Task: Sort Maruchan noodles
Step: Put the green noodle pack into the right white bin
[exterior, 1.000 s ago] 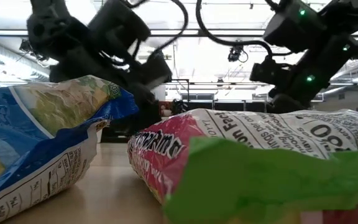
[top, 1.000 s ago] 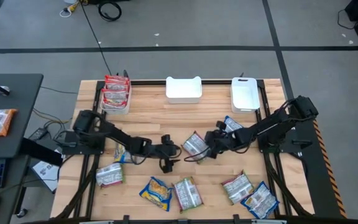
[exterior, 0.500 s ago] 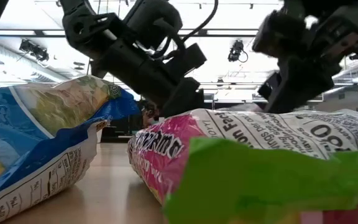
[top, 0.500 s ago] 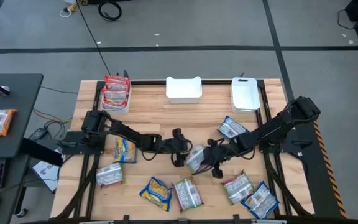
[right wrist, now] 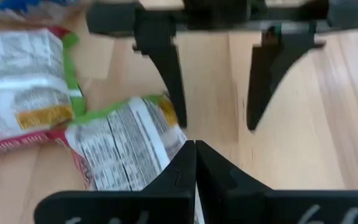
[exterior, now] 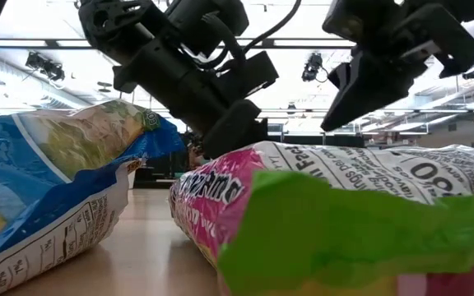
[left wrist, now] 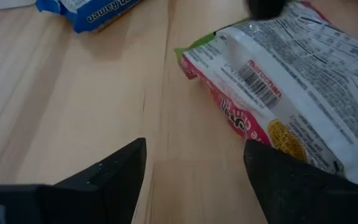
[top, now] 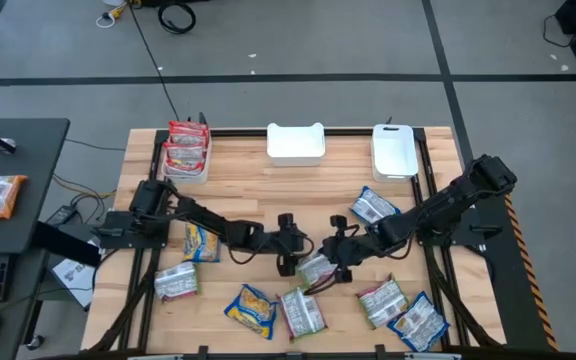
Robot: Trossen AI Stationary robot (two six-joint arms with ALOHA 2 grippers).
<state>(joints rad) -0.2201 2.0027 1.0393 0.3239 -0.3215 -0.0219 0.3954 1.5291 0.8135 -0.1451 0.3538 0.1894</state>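
crinkly plastic fills the low view: a blue and yellow packet (exterior: 48, 189) beside a silvery packet with green and pink edges (exterior: 336, 214), both puffy and creased, lying on pale wooden slats. seen from above, five packets lie along the near edge of the table (top: 258, 185): a silvery one (top: 177, 281), a yellow and blue one (top: 251, 308), a silvery green one (top: 302, 311), another silvery one (top: 382, 300) and a blue one (top: 418, 323) at the corner. bare wood shows in narrow strips between them.

at mid-table the two dark grippers face each other closely. the right gripper (top: 336, 262) has its fingers pressed tightly together and holds nothing, above a silvery-green-red packet (top: 317, 270); in its wrist view that packet (right wrist: 126, 146) lies to the lower left of the clenched tips. the left gripper (top: 287, 259) stands just beside the same packet with its fingers spread wide and nothing between them; its wrist view shows the packet's barcode and wrinkled seam (left wrist: 278, 106) just ahead.

a yellow packet (top: 200, 240) lies near the left arm, a blue one (top: 373, 206) near the right arm.

farther back, open wood, then three white rectangular bins along the far edge: the left bin (top: 187, 170) holds red packets (top: 186, 146), the middle bin (top: 296, 143) and right bin (top: 395, 150) show only white. grey floor with dark lines lies beyond.
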